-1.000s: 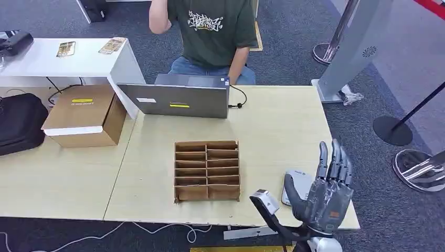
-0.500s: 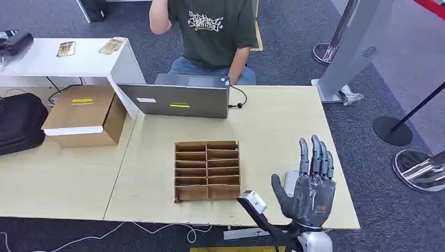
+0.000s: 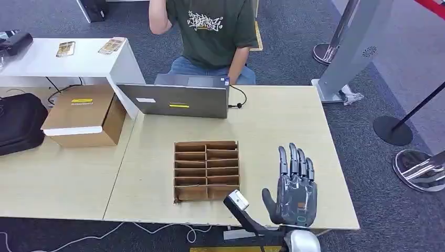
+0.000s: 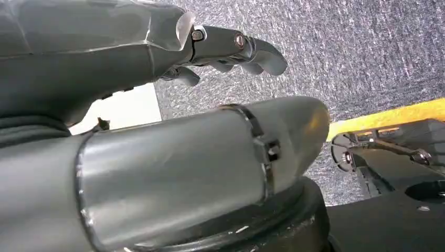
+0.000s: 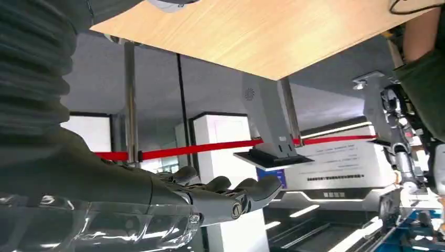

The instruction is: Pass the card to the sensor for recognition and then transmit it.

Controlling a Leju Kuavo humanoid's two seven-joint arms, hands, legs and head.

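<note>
The brown cardboard card rack (image 3: 207, 170), two columns of slots, lies flat on the wooden table (image 3: 273, 121).

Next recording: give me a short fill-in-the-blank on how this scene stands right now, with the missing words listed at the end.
1. The right hand is raised over the table with its fingers spread, holding ____.
2. The cardboard organizer lies on the wooden table to the ____ of the right hand, in the head view.
3. A person in a ____ T-shirt sits behind the laptop.
4. The cardboard box stands next to a ____ bag.

Missing words: nothing; left; green; black
</note>
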